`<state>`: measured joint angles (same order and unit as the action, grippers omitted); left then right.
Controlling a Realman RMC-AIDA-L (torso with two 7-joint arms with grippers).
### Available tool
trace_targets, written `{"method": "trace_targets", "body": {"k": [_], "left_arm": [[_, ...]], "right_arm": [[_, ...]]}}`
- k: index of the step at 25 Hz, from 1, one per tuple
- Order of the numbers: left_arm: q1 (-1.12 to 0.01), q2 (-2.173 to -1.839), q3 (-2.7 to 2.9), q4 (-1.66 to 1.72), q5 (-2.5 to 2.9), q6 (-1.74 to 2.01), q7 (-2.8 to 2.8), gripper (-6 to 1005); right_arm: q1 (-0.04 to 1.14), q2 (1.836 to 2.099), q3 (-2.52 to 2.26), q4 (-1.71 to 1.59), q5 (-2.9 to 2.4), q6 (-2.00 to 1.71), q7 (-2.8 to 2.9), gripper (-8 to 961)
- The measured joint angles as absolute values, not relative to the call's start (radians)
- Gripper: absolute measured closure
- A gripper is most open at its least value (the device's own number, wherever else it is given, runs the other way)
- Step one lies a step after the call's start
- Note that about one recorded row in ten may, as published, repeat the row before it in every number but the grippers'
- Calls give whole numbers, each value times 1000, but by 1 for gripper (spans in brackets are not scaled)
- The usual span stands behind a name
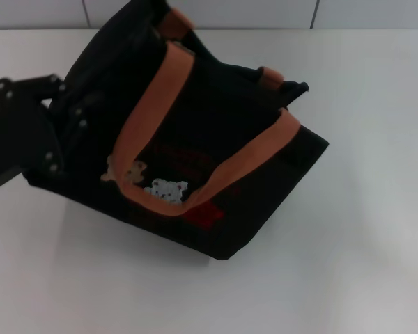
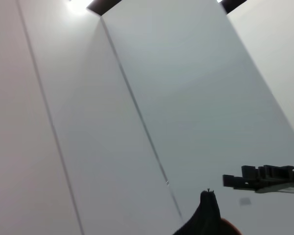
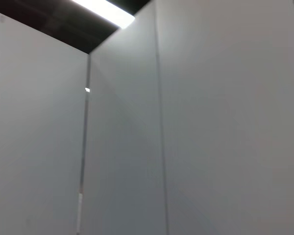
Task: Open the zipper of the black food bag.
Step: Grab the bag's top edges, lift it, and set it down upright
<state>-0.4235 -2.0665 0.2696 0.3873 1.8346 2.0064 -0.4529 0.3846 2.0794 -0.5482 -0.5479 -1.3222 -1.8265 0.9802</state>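
- Bag (image 1: 216, 167): black fabric food bag sits on the white table (image 1: 362, 243), tipped so its printed front, with bear patches and red lettering, faces up toward the head camera. Its top rim points toward the far wall and somewhat to the robot's right.
- Handles (image 1: 150, 104): two orange-brown straps; the near one lies draped across the front panel, the far one peeks over the rim.
- Zipper (image 1: 125, 49): presumably runs along the far top rim, slanting from far-left toward the right corner near the second strap. Track is dark on dark; the metal pull cannot be made out in any view.
- Left gripper (image 1: 63, 118): black body pressed against the bag's left end, touching or just beside the fabric. Fingers are lost against the black cloth, so opening and hold cannot be told. Left wrist view shows mostly wall panels, with a black mechanical part and a sliver of dark fabric.
- Right gripper: not in the head view; its wrist camera shows only wall and ceiling light.
- Deciding relation: rim lies just beyond and to the right of the left gripper, long axis slanting away from it. Left arm is clearly nearer; judged best placed to steady the bag end or seek the pull.
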Motion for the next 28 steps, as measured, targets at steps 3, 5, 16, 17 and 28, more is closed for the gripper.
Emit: {"method": "trace_targets", "body": {"k": [3, 5, 16, 17, 28], "left_arm": [[-452, -2068, 273, 388, 1834, 2009, -448, 882], [-482, -2069, 281, 388, 1833, 2009, -447, 882], [-512, -2066, 286, 391, 1823, 2006, -446, 881], [-514, -2066, 287, 392, 1822, 2006, -446, 881], [-519, -2069, 301, 398, 1822, 2007, -447, 881]], "right_arm": [[411, 2080, -557, -561, -1323, -1858, 980, 222], [449, 2080, -599, -564, -1324, -1844, 994, 222], [518, 2062, -765, -1112, -1681, -1701, 1687, 223], [546, 2052, -765, -1190, -1743, -1718, 1829, 223], [766, 2012, -817, -1316, -1944, -1787, 2361, 238]]}}
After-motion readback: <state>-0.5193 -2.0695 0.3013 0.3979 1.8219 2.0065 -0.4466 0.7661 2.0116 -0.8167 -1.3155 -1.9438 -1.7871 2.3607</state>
